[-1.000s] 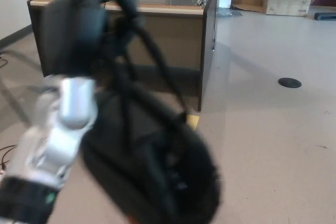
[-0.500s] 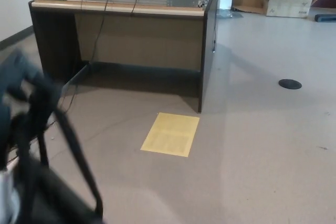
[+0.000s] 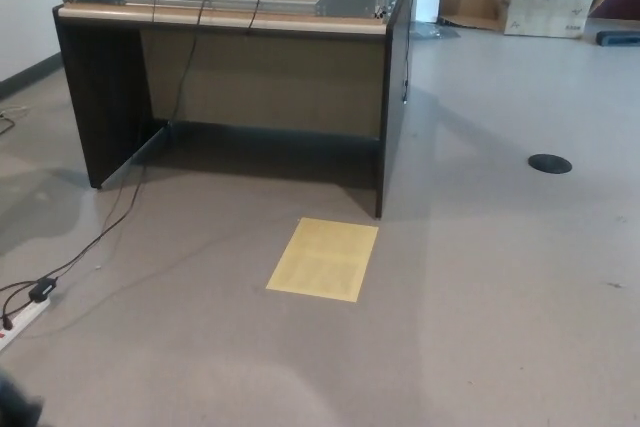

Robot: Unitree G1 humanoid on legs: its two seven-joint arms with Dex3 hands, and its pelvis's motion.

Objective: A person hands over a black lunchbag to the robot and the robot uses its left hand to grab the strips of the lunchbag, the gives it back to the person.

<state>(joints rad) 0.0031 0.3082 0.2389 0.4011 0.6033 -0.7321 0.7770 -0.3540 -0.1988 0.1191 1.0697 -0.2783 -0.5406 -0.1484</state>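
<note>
Neither of my hands shows in the head view. The black lunchbag and its straps are not clearly visible either. A small dark blurred patch point(image 3: 14, 409) sits at the bottom left corner of the picture, and I cannot tell what it is. No person is in view.
A dark wooden desk point(image 3: 240, 77) with metal frames on top stands ahead. A yellow sheet point(image 3: 323, 259) lies on the floor before it. A white power strip point(image 3: 18, 315) with a black cable lies at left. A round black floor cover point(image 3: 549, 163) and a cardboard box point(image 3: 545, 2) are at right.
My left arm and the black lunchbag hanging from it swung down and to the left, leaving the picture. The floor and desk they covered now show.
</note>
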